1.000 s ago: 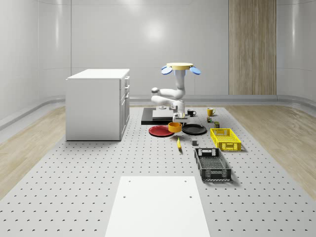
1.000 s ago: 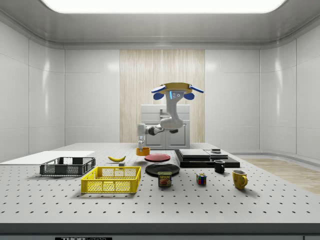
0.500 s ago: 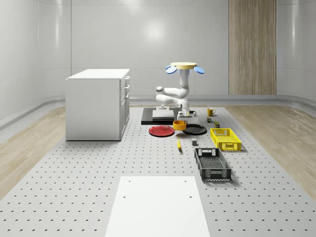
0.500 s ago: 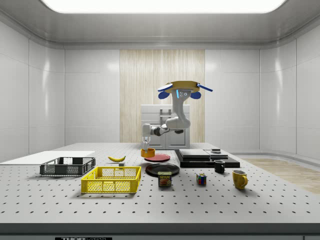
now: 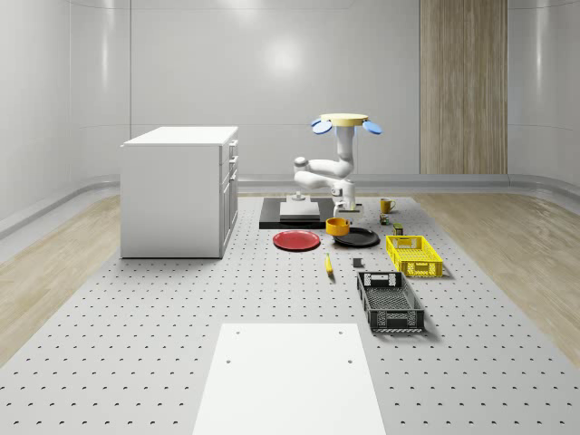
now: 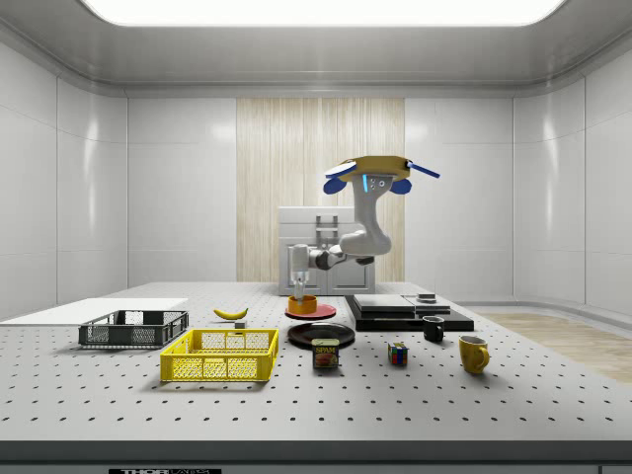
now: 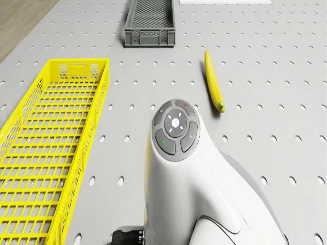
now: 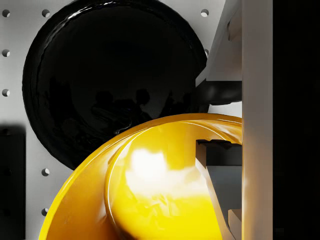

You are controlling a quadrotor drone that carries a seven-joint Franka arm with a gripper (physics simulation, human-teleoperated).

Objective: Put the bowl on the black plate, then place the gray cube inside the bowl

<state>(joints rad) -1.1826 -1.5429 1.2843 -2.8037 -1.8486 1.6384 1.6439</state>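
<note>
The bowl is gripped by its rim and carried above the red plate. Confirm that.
Not quite: the gripper holds the orange bowl by its rim, but above the black plate, as the wrist view shows. The red plate lies to the whole-scene view's left.

Orange bowl point(image 5: 338, 225) above black plate point(image 5: 361, 238)

black plate point(image 8: 110, 75) top bare | red plate point(image 5: 296, 240) just beside

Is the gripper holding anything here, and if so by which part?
Yes: the gripper holds the yellow bowl by its rim, one finger inside the wall, above the black plate.
</note>
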